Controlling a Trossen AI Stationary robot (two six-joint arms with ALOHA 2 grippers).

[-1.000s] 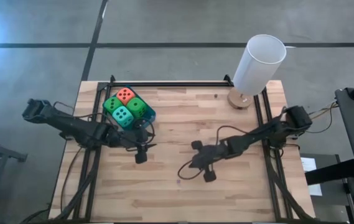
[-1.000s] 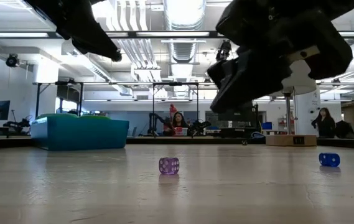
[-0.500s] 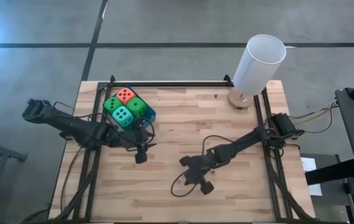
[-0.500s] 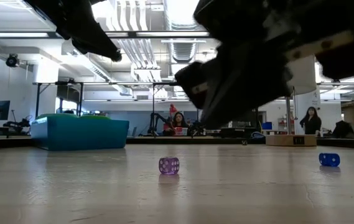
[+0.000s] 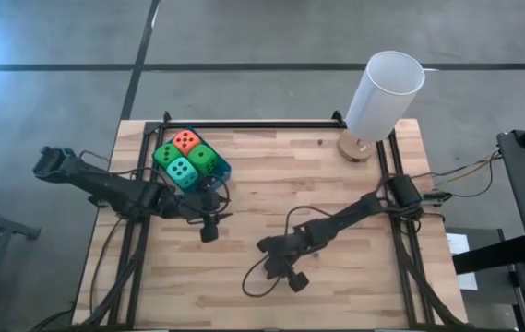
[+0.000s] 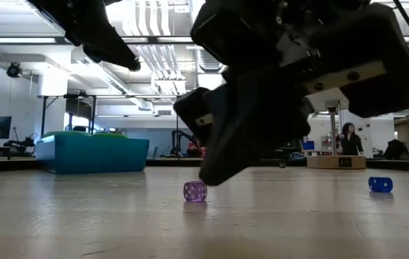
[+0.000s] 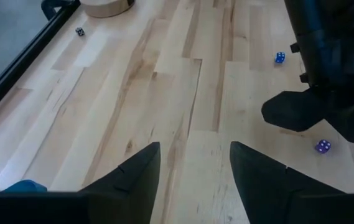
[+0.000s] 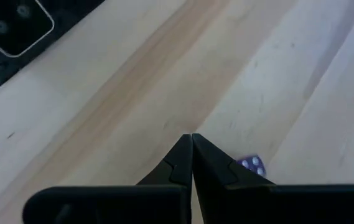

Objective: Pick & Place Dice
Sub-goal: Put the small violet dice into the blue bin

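High view: the left end effector (image 5: 208, 224) hangs over the pale wooden-plank tabletop (image 5: 271, 175), fingers apart and empty. Just beside it stands the small blue tray (image 5: 220, 171) — inside are four soft cube dice: one orange-red (image 5: 185, 141), two bright green (image 5: 203, 159), one teal (image 5: 180, 170). The right end effector (image 5: 280, 272) sits near the tabletop's centre, well apart from the tray. A white cylindrical lamp shade on a round wooden base (image 5: 382, 97) stands far from both.

Low view: the right end effector (image 6: 215, 169) hangs close above a small translucent purple die (image 6: 195, 191). A small blue die (image 6: 380, 184) lies well apart from it.

Left wrist view: the left end effector's fingers (image 7: 260, 180) stand spread, nothing between them.

Right wrist view: the right end effector (image 8: 191, 140) has its fingertips pressed together, empty — the purple die lies just beside the tips.
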